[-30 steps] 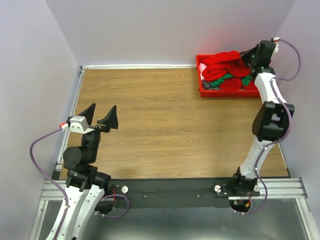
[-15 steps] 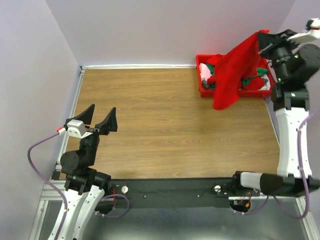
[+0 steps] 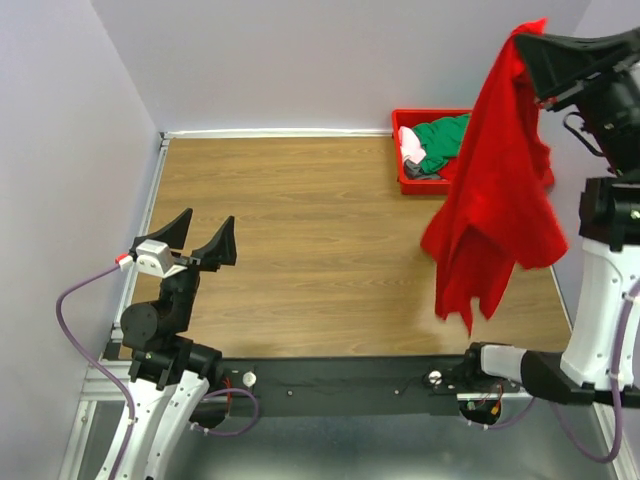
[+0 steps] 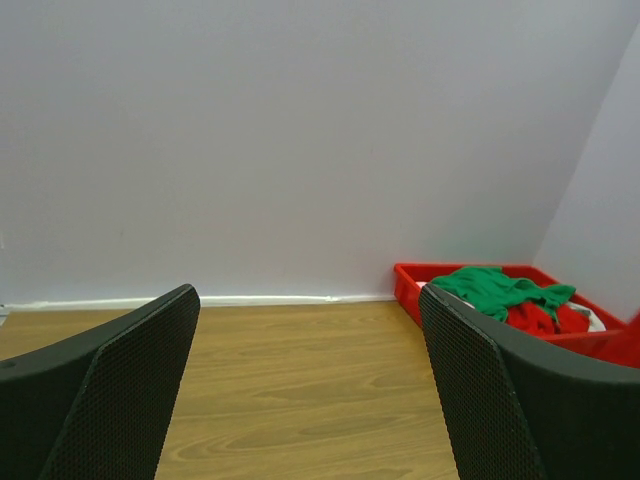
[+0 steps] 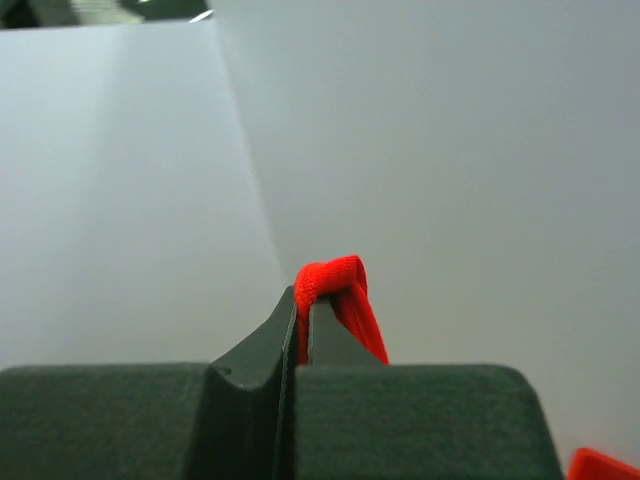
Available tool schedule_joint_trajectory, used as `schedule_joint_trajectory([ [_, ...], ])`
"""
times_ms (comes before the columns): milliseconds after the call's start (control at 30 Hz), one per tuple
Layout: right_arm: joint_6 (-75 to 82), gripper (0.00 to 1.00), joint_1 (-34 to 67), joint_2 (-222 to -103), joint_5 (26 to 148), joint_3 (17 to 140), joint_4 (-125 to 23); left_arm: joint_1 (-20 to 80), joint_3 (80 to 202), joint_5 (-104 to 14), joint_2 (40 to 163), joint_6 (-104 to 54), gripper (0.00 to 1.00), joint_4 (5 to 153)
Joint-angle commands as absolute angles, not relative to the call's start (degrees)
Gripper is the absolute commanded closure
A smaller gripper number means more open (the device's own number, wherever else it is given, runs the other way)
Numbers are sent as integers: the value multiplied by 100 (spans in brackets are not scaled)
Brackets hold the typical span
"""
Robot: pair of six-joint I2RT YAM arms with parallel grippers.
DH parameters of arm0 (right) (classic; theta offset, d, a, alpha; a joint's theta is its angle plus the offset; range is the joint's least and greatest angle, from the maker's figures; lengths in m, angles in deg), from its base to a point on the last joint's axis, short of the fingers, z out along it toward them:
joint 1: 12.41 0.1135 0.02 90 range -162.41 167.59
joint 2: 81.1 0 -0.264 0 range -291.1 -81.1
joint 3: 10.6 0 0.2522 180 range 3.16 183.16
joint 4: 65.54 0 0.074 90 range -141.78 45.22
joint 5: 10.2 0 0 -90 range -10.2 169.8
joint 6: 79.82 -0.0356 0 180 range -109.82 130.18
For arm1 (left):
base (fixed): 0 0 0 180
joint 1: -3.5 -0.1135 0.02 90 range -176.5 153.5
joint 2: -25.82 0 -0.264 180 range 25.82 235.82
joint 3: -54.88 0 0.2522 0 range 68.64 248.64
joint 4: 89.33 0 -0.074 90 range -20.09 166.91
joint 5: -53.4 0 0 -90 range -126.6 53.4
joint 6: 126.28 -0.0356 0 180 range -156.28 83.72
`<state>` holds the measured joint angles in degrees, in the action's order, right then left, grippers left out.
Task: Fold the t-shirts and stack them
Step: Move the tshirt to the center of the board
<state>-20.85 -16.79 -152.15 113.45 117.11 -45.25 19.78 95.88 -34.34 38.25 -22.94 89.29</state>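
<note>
**A:** Where is the red t-shirt (image 3: 497,205)?

**B:** It hangs from the right claw (image 5: 300,305), held high over the right side of the surface (image 3: 300,230) and partly hiding the bin (image 3: 420,186). I cannot tell whether its lower edge reaches the wood.

**A:** And that claw's grip?

**B:** It is clamped tight on a bunched fold at the top of the shirt. The wrist view shows the fingers pressed together with red fabric poking out.

**A:** The left claw (image 3: 201,238)?

**B:** It is spread wide with nothing in it, above the near left of the surface and well apart from the shirt.

**A:** What is in the bin?

**B:** A green t-shirt (image 3: 446,134) lies on top, with a white t-shirt (image 3: 409,146) at the left end. The left wrist view shows some red cloth (image 4: 535,318) beneath. The bin sits in the far right corner.
</note>
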Motion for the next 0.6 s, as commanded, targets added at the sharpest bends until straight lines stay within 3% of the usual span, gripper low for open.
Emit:
schedule_joint_trajectory([
  [0, -2957, 94, -1234, -15897, 12455, 11251, -5010, 2011, 9588, -3598, 3760, -2275, 1, 8895],
  [33, -2720, 94, -518, -15958, 12088, 11015, -4854, 2003, 9588, -3598, 3769, -2266, 1, 8895],
  [200, -1991, 92, 1060, -16694, 11155, 10293, -4774, 2003, 9597, -3581, 3804, -2257, 1, 8860],
  [367, -1505, 78, 2344, -18083, 10066, 10264, -4782, 2011, 9606, -3519, 3856, -2213, 1, 8851],
  [400, -1435, 72, 2476, -18356, 9985, 10405, -4774, 2003, 9615, -3484, 3865, -2196, 1, 8834],
  [467, -1417, 45, 2731, -19249, 9766, 10982, -4599, 2011, 9615, -3458, 3883, -2178, 1, 8825],
  [533, -1452, 29, 2802, -19928, 9529, 11459, -4292, 2003, 9615, -3449, 3927, -2160, 1, 8816],
  [567, -1469, 26, 2802, -20062, 9414, 11704, -4107, 2011, 9623, -3449, 3944, -2160, 1, 8807],
])
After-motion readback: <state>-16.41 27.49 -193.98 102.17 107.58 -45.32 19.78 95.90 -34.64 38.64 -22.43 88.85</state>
